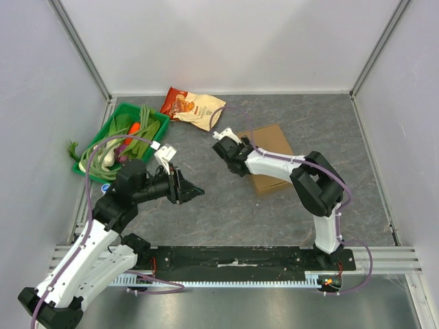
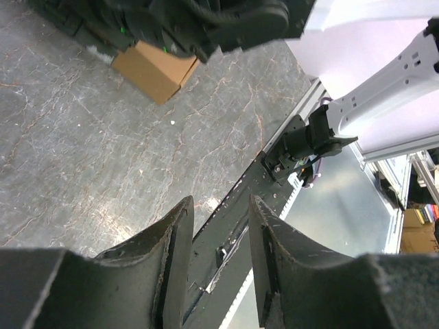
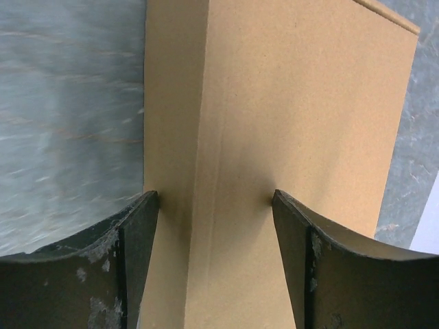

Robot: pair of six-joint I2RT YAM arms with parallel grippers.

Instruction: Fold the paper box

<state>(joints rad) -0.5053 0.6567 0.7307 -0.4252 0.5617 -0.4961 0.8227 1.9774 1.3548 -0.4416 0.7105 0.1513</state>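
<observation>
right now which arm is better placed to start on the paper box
Right. The right gripper is at the paper box, its fingers closed on a box edge. The left gripper hangs open and empty over the table, well apart from the box.

The paper box [image 1: 273, 140] is lying flat on the table just right of centre in the overhead view. It is showing as a closed, shallow rectangular block of plain, unprinted brown cardboard, its long sides running down the frame with a slight slant. In the left wrist view the box [image 2: 154, 68] is sitting in the upper left, one corner pointing downward. In the right wrist view it [image 3: 302, 103] is filling the centre and right of the frame. There a sharp folded edge is running top to bottom, dividing a narrow shaded side on the left from the broad smooth face.
</observation>
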